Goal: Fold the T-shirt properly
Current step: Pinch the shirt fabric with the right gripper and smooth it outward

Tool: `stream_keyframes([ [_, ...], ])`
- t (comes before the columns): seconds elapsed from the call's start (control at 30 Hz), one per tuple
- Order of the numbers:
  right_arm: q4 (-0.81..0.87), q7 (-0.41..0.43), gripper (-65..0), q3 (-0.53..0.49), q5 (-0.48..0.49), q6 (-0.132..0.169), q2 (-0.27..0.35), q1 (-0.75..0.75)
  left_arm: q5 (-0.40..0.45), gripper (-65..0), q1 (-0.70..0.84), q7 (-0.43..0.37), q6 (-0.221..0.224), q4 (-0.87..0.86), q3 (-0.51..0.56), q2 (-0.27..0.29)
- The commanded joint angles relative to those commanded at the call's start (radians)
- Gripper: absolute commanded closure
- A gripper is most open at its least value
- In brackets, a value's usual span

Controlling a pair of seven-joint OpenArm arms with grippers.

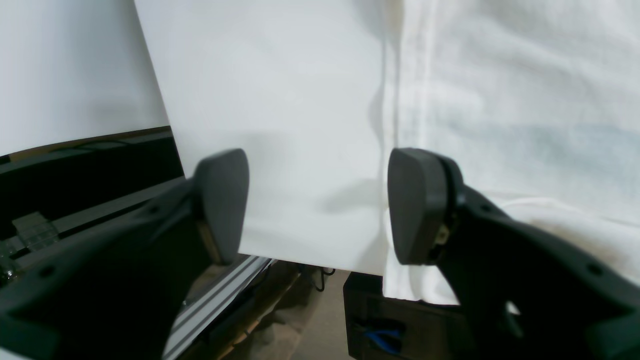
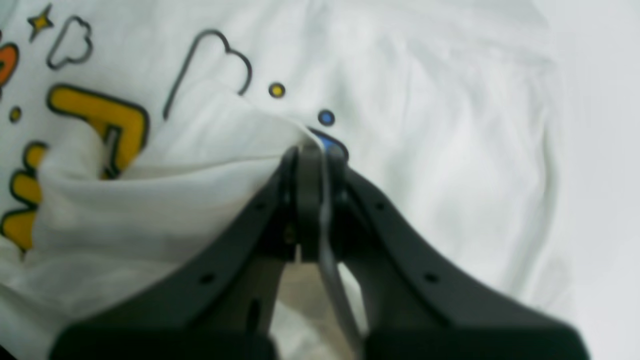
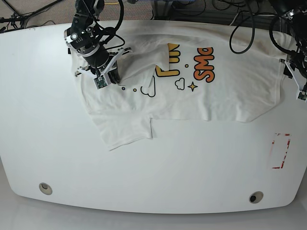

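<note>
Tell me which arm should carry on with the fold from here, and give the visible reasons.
Right. The right gripper is already shut on a pinched-up fold of the T-shirt beside the print. The left gripper hangs open at the table's edge, next to the shirt's hem, holding nothing.

White T-shirt (image 3: 216,98), yellow, orange and blue print; black end effector (image 2: 312,150)
</note>
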Motion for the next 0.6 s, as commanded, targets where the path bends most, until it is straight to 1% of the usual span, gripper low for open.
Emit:
stream_keyframes([
  [0.13, -0.002, 0.0, 0.0, 0.021, 0.005, 0.0, 0.0, 0.023, 0.0, -39.3, 0.0, 0.0, 0.0, 0.0, 0.0, 0.0],
  [0.3, -0.048, -0.003, 0.0, 0.029, 0.002, 0.0, 0.0, 0.066, 0.0, -39.3, 0.0, 0.0, 0.0, -0.005, 0.0, 0.0],
  [0.47, -0.089, -0.002, -3.0, 0.029, -0.002, 0.0, 0.0, 0.094, 0.0, -39.3, -0.002, 0.0, 0.0, -0.057, 0.0, -0.006],
  [0.6, -0.1, 0.0, -2.9, 0.029, -0.002, 0.0, 0.002, 0.101, 0.0, -39.3, -0.005, -0.002, 0.0, -0.08, 0.0, -0.006],
])
